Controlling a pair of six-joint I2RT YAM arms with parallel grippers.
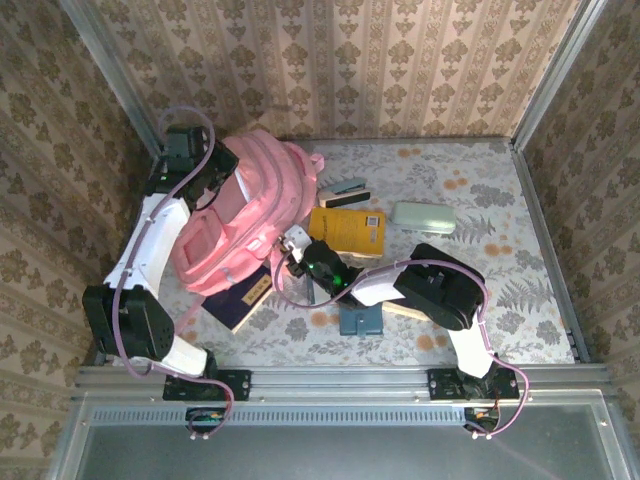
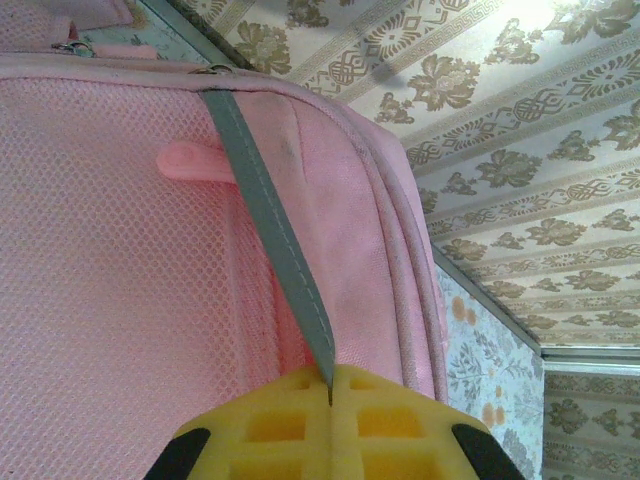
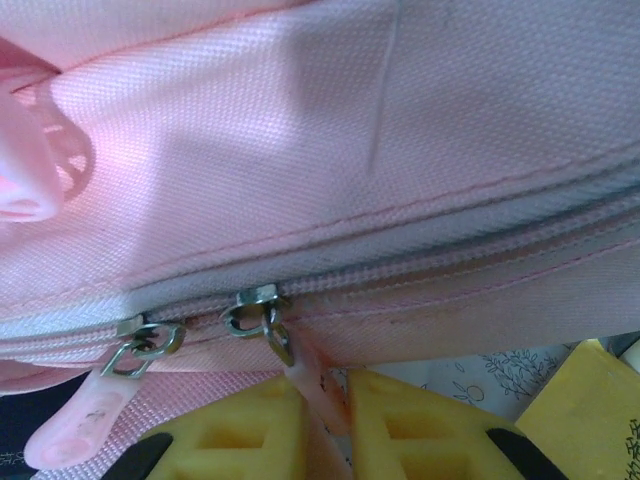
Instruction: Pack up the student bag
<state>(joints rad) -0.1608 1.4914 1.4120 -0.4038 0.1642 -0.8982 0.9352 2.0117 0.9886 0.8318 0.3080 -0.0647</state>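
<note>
- Desk [image 1: 520, 300]: covered in a floral-patterned cloth and walled on three sides. It carries all the items below.
- Student bag [image 1: 235, 215]: a pink backpack lying on the left half of the desk, its top towards the far wall. Both arms reach to it.
- Yellow book [image 1: 348, 231]: lies flat just right of the student bag, near the desk centre.
- Dark blue book [image 1: 238, 305]: lies at the near edge of the student bag, partly under it.
- Pale green case [image 1: 423, 217]: lies right of the yellow book, apart from it.
- Left gripper [image 2: 330, 392]: at the far left end of the student bag. Its yellow fingers are pressed together, pinching the grey strap [image 2: 268, 215] that runs across the pink mesh panel.
- Right gripper [image 3: 322, 405]: at the right edge of the student bag, beside the yellow book. Its fingers are part open, with the pink zip pull [image 3: 312, 375] between them.
- Zip sliders [image 3: 255, 305]: two metal sliders sit side by side on the closed zip.
</note>
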